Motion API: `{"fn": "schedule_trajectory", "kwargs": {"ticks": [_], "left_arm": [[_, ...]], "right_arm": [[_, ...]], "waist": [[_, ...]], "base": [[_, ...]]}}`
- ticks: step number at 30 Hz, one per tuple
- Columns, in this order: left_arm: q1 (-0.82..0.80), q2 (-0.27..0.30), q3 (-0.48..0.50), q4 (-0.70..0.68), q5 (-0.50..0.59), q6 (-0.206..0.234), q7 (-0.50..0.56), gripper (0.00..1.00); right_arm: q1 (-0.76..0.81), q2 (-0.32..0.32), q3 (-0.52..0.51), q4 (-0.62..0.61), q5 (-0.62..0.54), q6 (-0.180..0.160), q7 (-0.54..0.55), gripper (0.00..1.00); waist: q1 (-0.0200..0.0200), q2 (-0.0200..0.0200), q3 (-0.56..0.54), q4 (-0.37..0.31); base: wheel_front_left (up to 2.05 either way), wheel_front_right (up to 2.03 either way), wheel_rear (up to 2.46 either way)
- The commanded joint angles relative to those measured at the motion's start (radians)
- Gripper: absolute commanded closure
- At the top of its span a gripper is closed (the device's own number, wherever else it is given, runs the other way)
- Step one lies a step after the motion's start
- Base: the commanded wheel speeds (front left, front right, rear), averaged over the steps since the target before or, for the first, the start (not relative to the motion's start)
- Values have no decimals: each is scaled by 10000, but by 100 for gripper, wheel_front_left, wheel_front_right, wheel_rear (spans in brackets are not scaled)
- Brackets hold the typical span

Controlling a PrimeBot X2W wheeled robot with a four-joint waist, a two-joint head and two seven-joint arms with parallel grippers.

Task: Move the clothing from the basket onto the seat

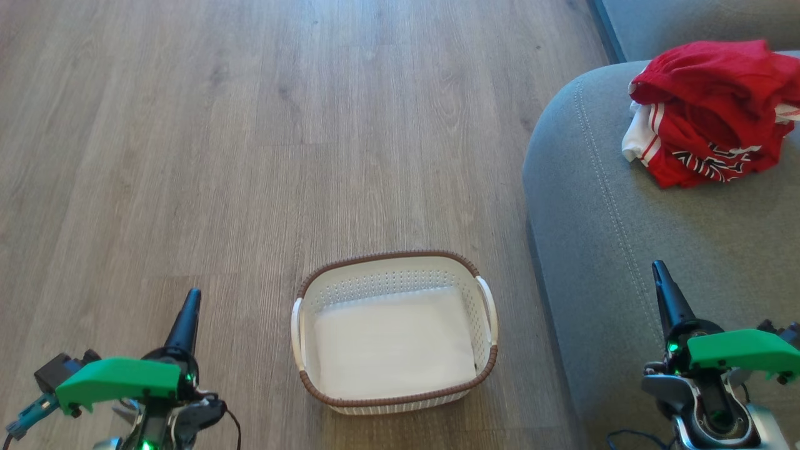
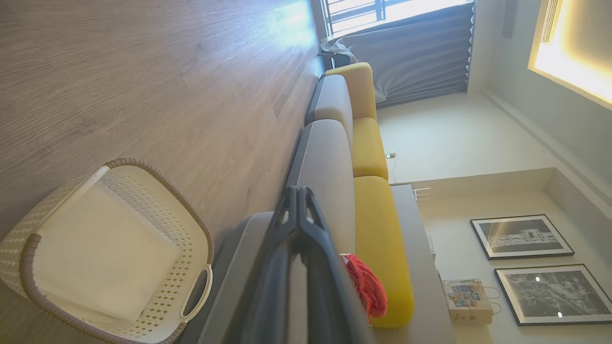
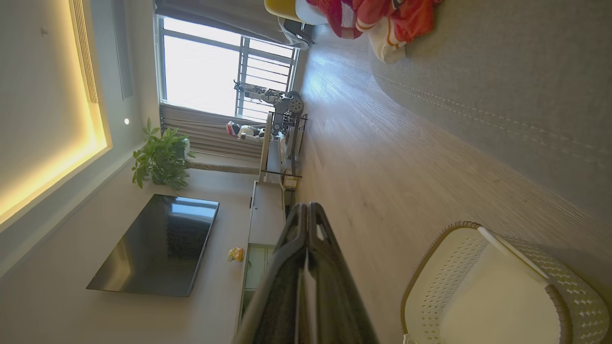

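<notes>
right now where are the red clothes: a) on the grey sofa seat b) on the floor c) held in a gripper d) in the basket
a: the red clothes lie heaped on the grey sofa seat; the basket on the floor holds none

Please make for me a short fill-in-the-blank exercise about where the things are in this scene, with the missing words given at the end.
1. The clothing on the seat is mostly ____ in colour.
2. The basket stands on the wooden ____, beside the seat.
3. The basket holds ____ clothing.
4. The left end effector and the right end effector are both ____.
Missing words: red; floor; no; shut.
</notes>
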Motion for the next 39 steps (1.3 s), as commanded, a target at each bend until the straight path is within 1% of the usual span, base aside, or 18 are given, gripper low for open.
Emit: {"fn": "schedule_trajectory", "kwargs": {"ticks": [1,18,39], "left_arm": [[-606,22,433,-343,-294,-104,109,100],[-922,-103,785,-375,-1858,-308,555,100],[-922,-103,785,-376,-1858,-308,556,100]], "right_arm": [[-549,-179,161,-274,365,1,68,100],[-762,-322,244,-155,2305,0,286,100],[-744,-499,488,-180,2521,0,101,100]], "waist": [[0,0,4,-7],[0,0,38,-73],[0,0,39,-73]], "base": [[0,0,0],[0,0,0],[0,0,0]]}}
